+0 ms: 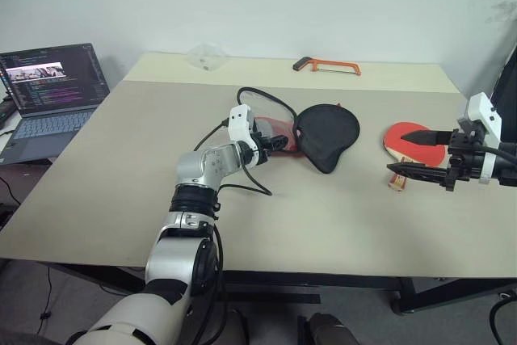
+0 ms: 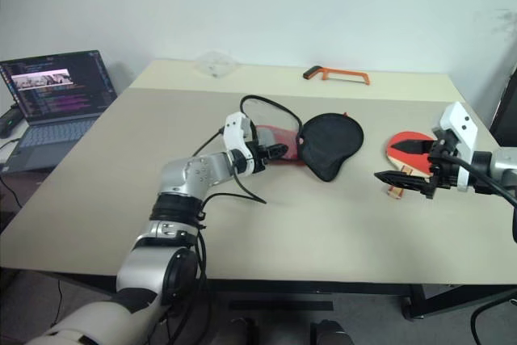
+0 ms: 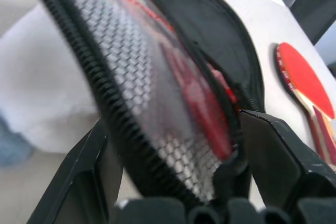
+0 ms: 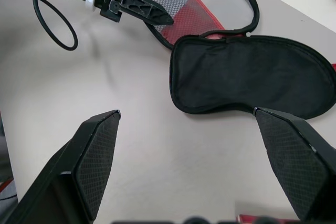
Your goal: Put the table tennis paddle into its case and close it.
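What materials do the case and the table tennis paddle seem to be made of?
The case: apparently soft matte black fabric, lying limp; its red half carries woven mesh and a coiled zipper edge. The table tennis paddle: smooth red face, probably rubber, with a light handle that looks like wood.

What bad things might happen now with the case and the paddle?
The left gripper has its fingers on either side of the case's mesh flap at the zipper edge, so the soft fabric might slip out or bunch up. The paddle lies apart from the case, under the open right gripper, near the table's right side; a clumsy grab might push it toward that edge.
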Controlling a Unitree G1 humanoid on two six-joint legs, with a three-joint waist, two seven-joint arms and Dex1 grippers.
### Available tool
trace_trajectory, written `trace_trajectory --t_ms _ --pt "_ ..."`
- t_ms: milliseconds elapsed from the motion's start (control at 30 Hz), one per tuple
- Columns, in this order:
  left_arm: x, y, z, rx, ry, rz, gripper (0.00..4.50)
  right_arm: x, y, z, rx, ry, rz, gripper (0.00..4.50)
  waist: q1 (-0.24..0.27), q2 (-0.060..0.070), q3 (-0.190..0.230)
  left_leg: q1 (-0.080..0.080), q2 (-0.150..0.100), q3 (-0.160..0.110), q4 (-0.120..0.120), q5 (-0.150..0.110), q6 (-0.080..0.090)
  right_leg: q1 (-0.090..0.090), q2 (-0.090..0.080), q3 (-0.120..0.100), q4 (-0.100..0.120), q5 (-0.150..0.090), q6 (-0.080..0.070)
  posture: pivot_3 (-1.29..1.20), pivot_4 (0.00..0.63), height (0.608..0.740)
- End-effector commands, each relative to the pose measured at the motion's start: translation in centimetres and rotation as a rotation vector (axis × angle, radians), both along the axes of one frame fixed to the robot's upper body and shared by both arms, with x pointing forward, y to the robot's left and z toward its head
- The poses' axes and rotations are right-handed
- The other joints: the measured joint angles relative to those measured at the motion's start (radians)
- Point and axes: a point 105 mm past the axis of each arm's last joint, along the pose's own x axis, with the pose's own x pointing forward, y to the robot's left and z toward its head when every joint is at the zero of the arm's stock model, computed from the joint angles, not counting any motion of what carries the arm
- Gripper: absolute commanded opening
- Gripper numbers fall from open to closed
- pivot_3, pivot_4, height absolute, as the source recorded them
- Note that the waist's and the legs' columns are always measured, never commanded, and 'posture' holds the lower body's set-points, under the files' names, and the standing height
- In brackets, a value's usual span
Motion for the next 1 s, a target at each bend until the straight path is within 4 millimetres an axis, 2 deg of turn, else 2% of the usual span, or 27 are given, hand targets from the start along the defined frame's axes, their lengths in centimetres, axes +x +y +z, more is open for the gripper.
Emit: trace_trajectory --t_ms 33,233,400,533,767,1000 --pt "0.1 -0.9 3.6 0.013 -0.13 -0.023 2.31 -0.4 -0.1 1.6 -0.005 -0.064 -0.001 4.5 0.0 0.0 0.0 0.0 0.0 0.0 0.0 0.0 0.0 0.0 0.0 0.0 0.0 0.0 0.0 0.0 0.15 0.74" --pt "-0.1 -2.1 4.8 0.218 -0.285 0.026 0.07 -0.3 0.1 1.5 0.002 -0.067 -0.001 4.5 0.001 0.0 0.0 0.0 0.0 0.0 0.0 0.0 0.0 0.0 0.0 0.0 0.0 0.0 0.0 0.0 0.15 0.74" --pt "-0.9 -3.5 4.6 0.296 -0.346 0.042 0.03 -0.3 0.2 1.4 0.004 -0.068 -0.002 4.5 0.001 0.0 0.0 0.0 0.0 0.0 0.0 0.0 0.0 0.0 0.0 0.0 0.0 0.0 0.0 0.0 0.15 0.74" --pt "-1.8 -4.9 3.3 0.301 -0.308 0.04 0.03 -0.2 0.2 1.3 0.005 -0.069 -0.004 4.5 0.0 0.0 0.0 0.0 0.0 0.0 0.0 0.0 0.0 0.0 0.0 0.0 0.0 0.0 0.0 0.0 0.15 0.74" --pt "-2.6 -6.4 1.6 0.226 -0.195 0.136 0.03 -0.3 0.1 1.3 0.005 -0.068 -0.008 4.5 0.001 0.0 0.0 0.0 0.0 0.0 0.0 0.0 0.0 0.0 0.0 0.0 0.0 0.0 0.0 0.0 0.15 0.74" --pt "-2.4 -8.4 3.1 0.087 -0.201 0.161 0.03 -0.4 0.2 1.2 0.005 -0.065 -0.006 4.5 0.0 0.0 0.0 0.0 0.0 0.0 0.0 0.0 0.0 0.0 0.0 0.001 0.0 0.0 0.001 0.0 0.15 0.74"
